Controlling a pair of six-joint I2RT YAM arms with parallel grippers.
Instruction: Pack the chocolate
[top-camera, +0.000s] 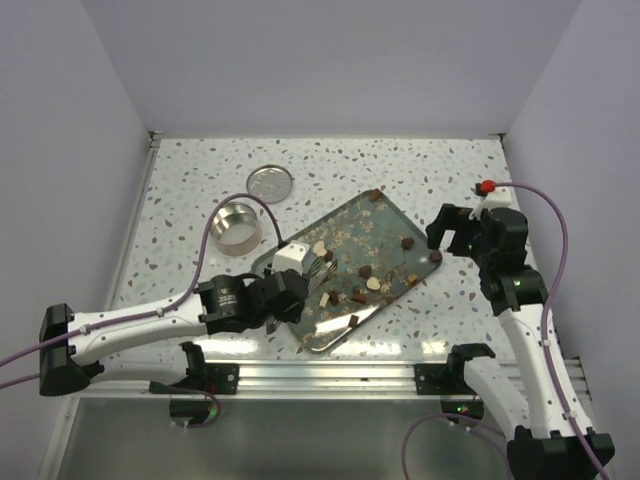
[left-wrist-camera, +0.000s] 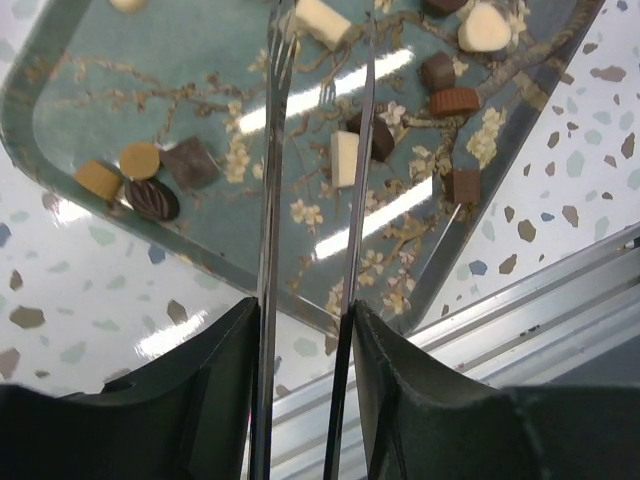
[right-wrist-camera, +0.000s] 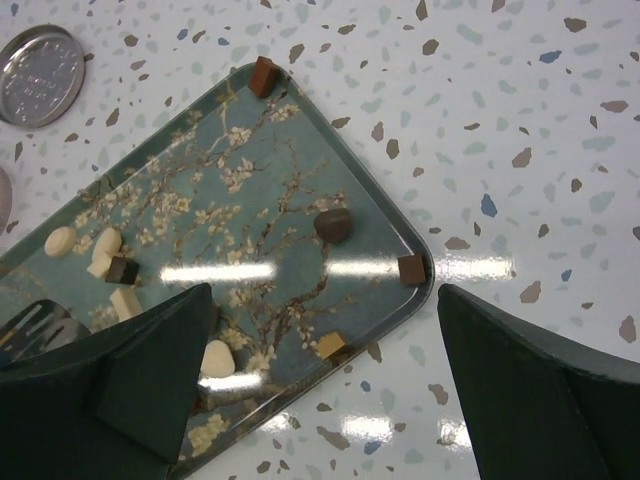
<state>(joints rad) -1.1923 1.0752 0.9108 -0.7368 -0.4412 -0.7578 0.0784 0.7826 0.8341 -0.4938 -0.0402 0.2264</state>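
Several chocolate pieces lie scattered on a teal blossom-patterned tray. My left gripper is shut on thin metal tweezers, held over the tray's near part. The prongs stand apart, and a cream bar and a dark round piece lie between them. My right gripper is open and empty above the tray's right corner. Below it are a dark heart, a brown square, a tan square and a cream heart. In the top view the right gripper hovers at the tray's right edge.
A round metal tin stands left of the tray, and its lid lies flat behind it. The lid also shows in the right wrist view. An aluminium rail runs along the table's near edge. White walls enclose the terrazzo table.
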